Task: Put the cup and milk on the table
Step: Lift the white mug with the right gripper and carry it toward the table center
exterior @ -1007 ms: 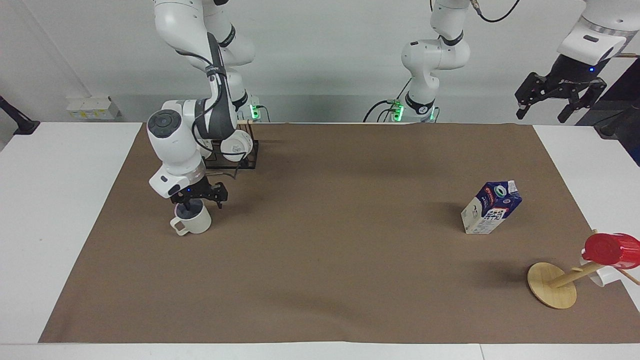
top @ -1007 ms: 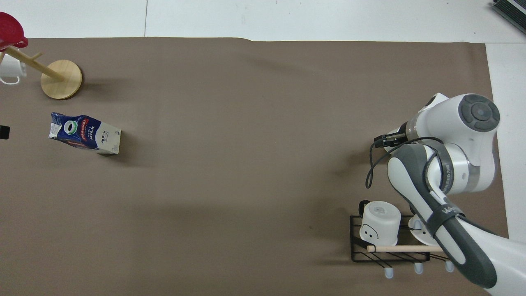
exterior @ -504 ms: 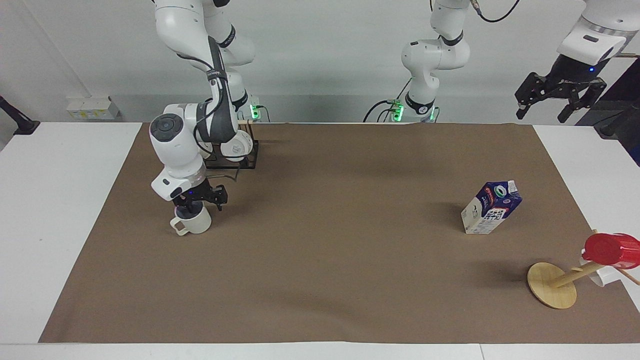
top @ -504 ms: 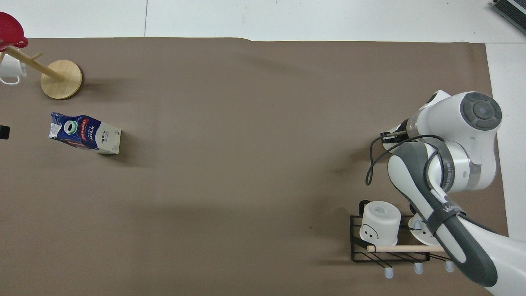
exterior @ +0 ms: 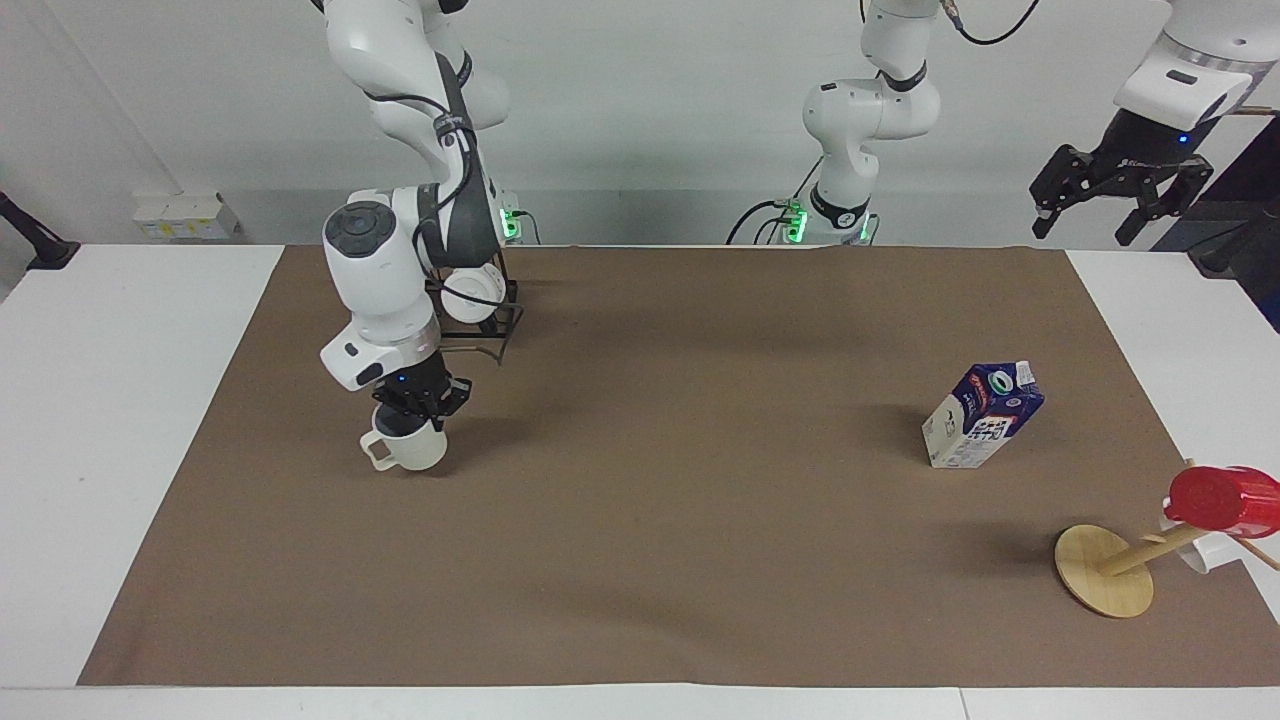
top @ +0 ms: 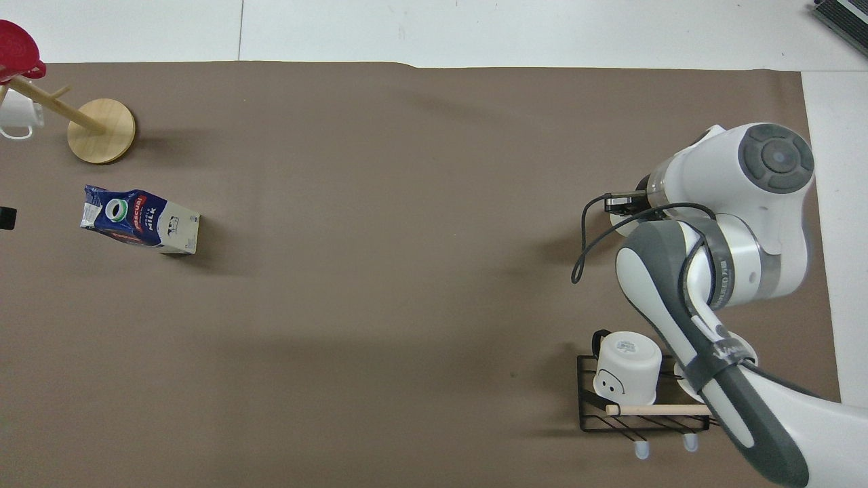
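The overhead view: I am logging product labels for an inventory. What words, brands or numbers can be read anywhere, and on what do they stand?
"MILK": white letters on the dark blue side of the milk.
Red band above it on the milk: a brand word, too blurred to read.
Dark sleeve of the right arm: pale lettering, too blurred to read.
Base of the white mug in the wire rack: grey marks, too small to read.

One camera looks from high across the table (exterior: 60,420) at both robots, the other steeply down from their end; both share its brown mat (top: 407,203).
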Controlling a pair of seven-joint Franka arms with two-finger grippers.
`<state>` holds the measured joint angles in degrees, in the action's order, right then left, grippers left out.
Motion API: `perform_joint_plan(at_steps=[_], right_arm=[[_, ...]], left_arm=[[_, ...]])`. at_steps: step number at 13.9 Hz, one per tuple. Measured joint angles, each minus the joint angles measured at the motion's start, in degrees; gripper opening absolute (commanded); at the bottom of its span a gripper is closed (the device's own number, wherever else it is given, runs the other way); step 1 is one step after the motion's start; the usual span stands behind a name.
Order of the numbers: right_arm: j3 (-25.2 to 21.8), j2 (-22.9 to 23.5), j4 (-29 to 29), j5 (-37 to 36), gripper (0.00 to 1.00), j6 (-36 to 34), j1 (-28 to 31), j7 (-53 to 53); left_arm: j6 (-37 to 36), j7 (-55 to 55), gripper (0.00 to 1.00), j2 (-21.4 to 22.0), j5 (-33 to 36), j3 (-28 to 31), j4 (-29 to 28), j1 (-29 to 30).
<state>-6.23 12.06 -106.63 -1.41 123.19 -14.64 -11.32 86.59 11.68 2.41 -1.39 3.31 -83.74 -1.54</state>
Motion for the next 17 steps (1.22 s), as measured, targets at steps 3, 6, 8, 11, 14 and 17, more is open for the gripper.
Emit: perform_joint_plan(at_steps=[3, 6, 8, 11, 14, 17], right_arm=[[0.1, 0.0, 3.4, -0.1, 0.00, -2.7, -4.6, -7.3], [0.2, 0.0, 3.9, -0.1, 0.00, -2.7, -9.5, -13.4], [0.2, 0.2, 4.7, -0.1, 0.00, -2.7, -12.1, -16.4], [0.3, 3.1, 8.0, -0.1, 0.00, -2.7, -16.6, -22.8], [0.3, 7.4, 11.7, -0.1, 0.00, -2.8, -20.4, -28.4], [0.3, 10.4, 12.8, -0.1, 0.00, -1.6, -22.6, -30.8]], left_arm=[[0.0, 0.0, 1.00, 0.0, 0.0, 0.0, 0.0, 0.0], [0.0, 0.0, 1.00, 0.0, 0.0, 0.0, 0.0, -0.1], [0.0, 0.0, 1.00, 0.0, 0.0, 0.0, 0.0, -0.1], [0.0, 0.0, 1.00, 0.0, 0.0, 0.0, 0.0, -0.2], [0.0, 0.0, 1.00, 0.0, 0.0, 0.0, 0.0, -0.2], [0.0, 0.0, 1.00, 0.0, 0.0, 0.0, 0.0, -0.2]])
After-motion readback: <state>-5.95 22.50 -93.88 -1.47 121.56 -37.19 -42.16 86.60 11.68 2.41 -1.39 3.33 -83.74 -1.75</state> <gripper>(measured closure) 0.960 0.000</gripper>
